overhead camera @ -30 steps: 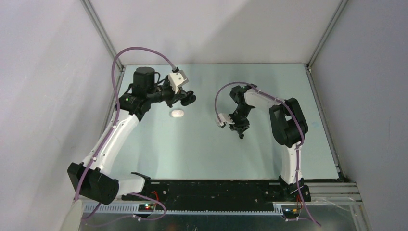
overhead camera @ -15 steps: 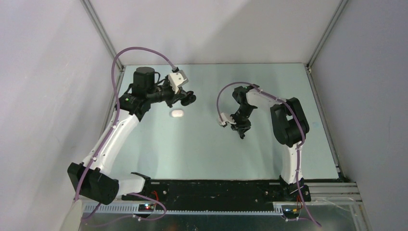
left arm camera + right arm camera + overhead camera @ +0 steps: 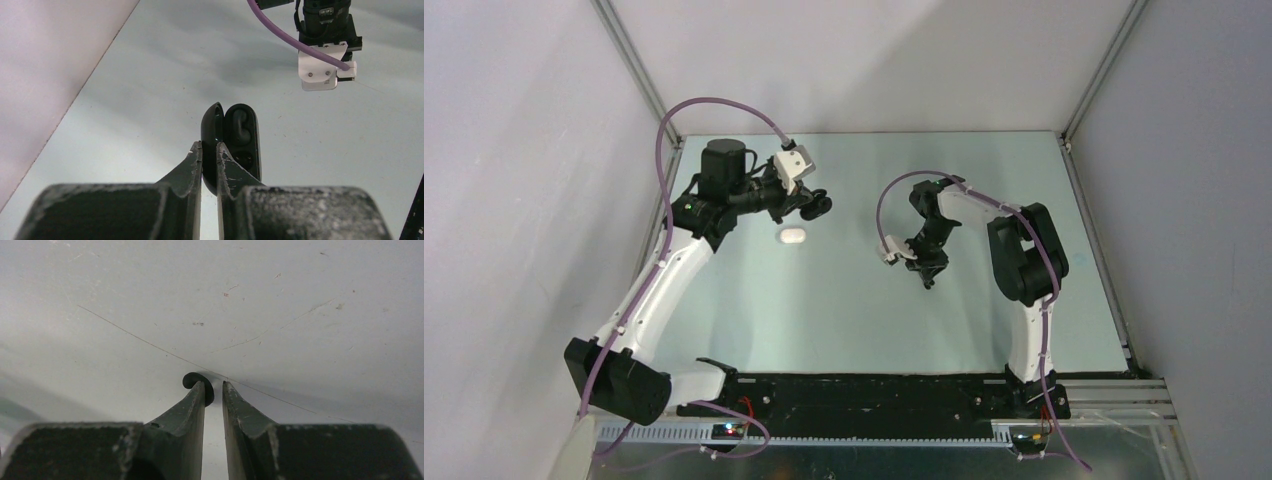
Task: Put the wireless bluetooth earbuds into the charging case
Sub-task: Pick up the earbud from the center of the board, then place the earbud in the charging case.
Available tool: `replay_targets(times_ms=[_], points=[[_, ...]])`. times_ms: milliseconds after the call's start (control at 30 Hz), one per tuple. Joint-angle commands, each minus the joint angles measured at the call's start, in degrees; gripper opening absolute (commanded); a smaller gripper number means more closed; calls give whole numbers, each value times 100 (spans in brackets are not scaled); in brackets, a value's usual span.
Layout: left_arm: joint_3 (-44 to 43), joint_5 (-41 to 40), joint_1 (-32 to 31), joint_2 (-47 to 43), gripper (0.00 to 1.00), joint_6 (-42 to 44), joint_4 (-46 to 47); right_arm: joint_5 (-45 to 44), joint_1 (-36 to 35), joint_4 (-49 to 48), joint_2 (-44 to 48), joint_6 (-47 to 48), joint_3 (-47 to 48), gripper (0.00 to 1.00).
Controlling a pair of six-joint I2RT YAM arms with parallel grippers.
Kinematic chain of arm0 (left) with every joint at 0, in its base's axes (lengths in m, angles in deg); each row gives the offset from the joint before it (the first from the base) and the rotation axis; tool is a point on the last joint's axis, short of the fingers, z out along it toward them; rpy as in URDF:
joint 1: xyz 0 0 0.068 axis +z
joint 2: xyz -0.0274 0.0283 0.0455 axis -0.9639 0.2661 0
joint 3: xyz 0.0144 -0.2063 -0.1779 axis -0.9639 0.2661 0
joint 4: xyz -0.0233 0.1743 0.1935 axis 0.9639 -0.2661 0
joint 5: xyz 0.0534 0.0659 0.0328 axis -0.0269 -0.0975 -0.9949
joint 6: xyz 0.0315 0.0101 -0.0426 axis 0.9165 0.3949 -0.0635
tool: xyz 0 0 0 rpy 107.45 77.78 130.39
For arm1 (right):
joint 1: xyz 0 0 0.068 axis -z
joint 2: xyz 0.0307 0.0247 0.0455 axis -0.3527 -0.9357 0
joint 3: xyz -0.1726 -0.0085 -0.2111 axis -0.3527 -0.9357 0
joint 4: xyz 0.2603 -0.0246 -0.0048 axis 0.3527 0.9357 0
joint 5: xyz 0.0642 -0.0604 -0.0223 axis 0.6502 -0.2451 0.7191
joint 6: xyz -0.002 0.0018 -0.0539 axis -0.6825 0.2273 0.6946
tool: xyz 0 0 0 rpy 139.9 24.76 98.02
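Observation:
My left gripper [image 3: 209, 145] is shut on the raised lid of an open black charging case [image 3: 243, 137], holding it above the table at the back left [image 3: 821, 207]. One black earbud [image 3: 240, 124] sits in the case's upper socket. My right gripper [image 3: 214, 384] points down at the table mid-right [image 3: 928, 282], with its jaws a narrow gap apart. A black earbud [image 3: 190, 379] lies on the table at the tip of the left finger. It reaches partly into the gap, and a sliver of table shows between it and the right finger.
A closed white pill-shaped case [image 3: 793, 236] lies on the table just in front of the left gripper. The right arm's wrist camera block [image 3: 322, 70] shows beyond the black case. Enclosure walls border the table at the left, back and right.
The right gripper's jaws have narrowed around the black earbud, and the right wrist has shifted slightly. The left arm and the black case have not moved.

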State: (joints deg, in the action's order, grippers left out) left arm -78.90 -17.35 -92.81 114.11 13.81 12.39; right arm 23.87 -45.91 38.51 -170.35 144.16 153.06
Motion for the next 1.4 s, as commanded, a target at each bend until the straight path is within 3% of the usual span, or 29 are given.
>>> replay_targets(times_ms=[0, 167, 400, 567, 667, 1000, 1133, 1367], points=[[38, 172, 13, -16, 0, -66, 149, -246, 65, 339, 158, -65, -111, 23], [59, 199, 9, -20, 0, -57, 146, -294, 88, 424, 115, -105, -110, 26], [74, 212, 7, -21, 0, -69, 149, -191, 92, 453, 98, -179, 2, 9], [34, 232, 13, 23, 0, -82, 144, -11, 136, 612, 144, -336, 356, 5], [-31, 256, 7, 103, 0, -155, 151, 305, 170, 902, 225, -460, 793, 0], [-672, 191, -189, 1010, 0, -656, 164, 1194, -10, 1312, 1431, -681, 2446, 0], [-1054, -236, -411, 1313, 0, -999, 294, 1432, -289, 693, 1944, -930, 2796, 0], [-1368, -837, -689, 1383, 0, -1490, 423, 1535, -968, -1277, 2647, -1379, 2263, 0]])
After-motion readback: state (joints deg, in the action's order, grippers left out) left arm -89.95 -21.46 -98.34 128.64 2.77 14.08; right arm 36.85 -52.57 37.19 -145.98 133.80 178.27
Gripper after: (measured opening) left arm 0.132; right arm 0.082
